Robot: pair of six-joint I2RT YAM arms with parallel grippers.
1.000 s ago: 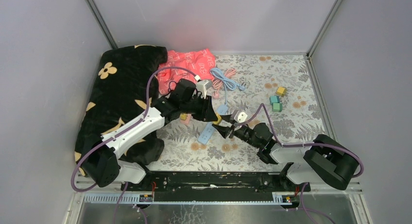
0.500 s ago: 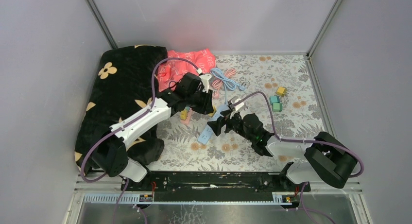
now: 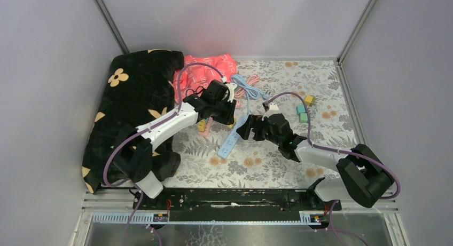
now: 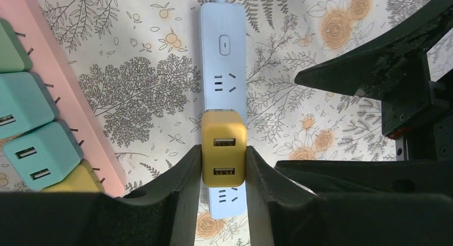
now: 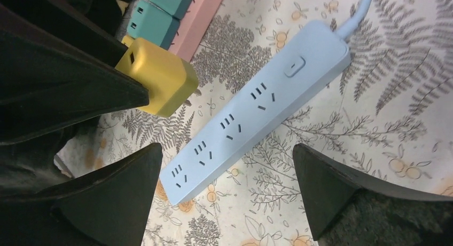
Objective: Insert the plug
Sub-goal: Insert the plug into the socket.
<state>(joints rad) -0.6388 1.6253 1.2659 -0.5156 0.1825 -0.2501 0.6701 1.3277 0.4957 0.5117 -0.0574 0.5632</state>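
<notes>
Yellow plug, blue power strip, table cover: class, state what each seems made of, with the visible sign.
Yellow plug: likely moulded plastic, smooth satin shell, rounded edges.
Blue power strip: likely hard plastic, smooth matt casing with cut socket slots.
Table cover: printed cloth or vinyl, flat fern and flower pattern; no weave visible, so uncertain.

Switch point(image 4: 225, 44) on the power strip point(image 4: 223, 64): one short upright bar, no letters.
Red cloth point(image 3: 213, 59), far left: white print, too small to read.
</notes>
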